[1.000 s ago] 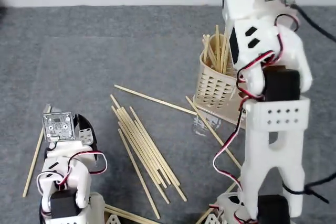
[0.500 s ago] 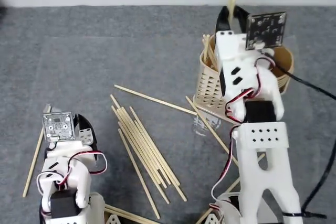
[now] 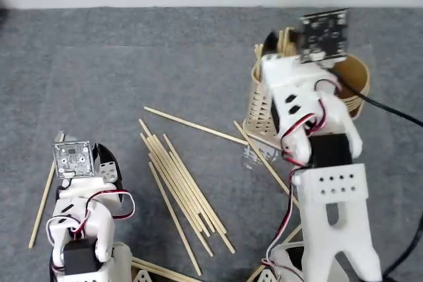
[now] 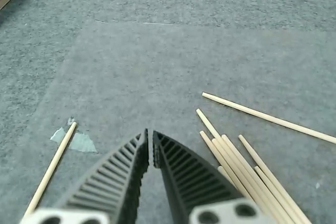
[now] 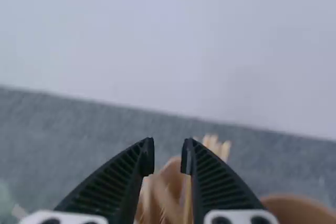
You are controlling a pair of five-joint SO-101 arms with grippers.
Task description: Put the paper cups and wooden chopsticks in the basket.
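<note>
my right gripper [image 5: 167, 156] hangs over the basket [image 3: 263, 113] at about 2 o'clock on the grey mat [image 3: 132, 84], jaws parted a little and nothing clearly pinched between them. my left gripper [image 4: 150, 140] sits low at 7 o'clock, jaws drawn almost together on nothing. several upright chopsticks [image 3: 262, 54] stand in the basket, and a brown paper cup [image 3: 357, 77] shows at its 3 o'clock side; i cannot tell whether it is inside or just beside. most loose chopsticks [image 3: 182, 189] lie in a tight fan near the mat's middle toward 6 o'clock, and a lone chopstick [image 3: 42, 203] lies at 8 o'clock by my left arm. the danger, as i judge it, is at the basket: it looks light, my right arm crowds it, and the tall sticks poke up around my jaws, so a careless swing could snag one and tip the lot. the fan is packed so close that a pinch may roll or scatter it. a faint mark on the mat at the basket's 6 o'clock foot is too dim to read.
</note>
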